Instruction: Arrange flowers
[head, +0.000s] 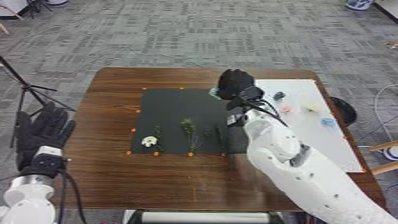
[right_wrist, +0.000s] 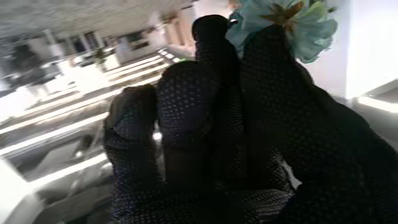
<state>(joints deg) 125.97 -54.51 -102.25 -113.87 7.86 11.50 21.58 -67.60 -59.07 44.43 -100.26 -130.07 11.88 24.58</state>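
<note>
The right hand (head: 235, 84), in meshy black fabric, pinches one ruffled teal flower (right_wrist: 311, 40) near the far edge of the dark mat (head: 169, 110). One white flower (head: 148, 142) lies there. The left hand (head: 43, 134) is spread, fingers straight.

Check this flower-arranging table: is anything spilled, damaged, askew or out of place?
Nothing stands out as spilled or damaged. The white flower and green sprig lie on the dark mat, the pink flower lies on the white board, and the right hand pinches a teal flower.
</note>
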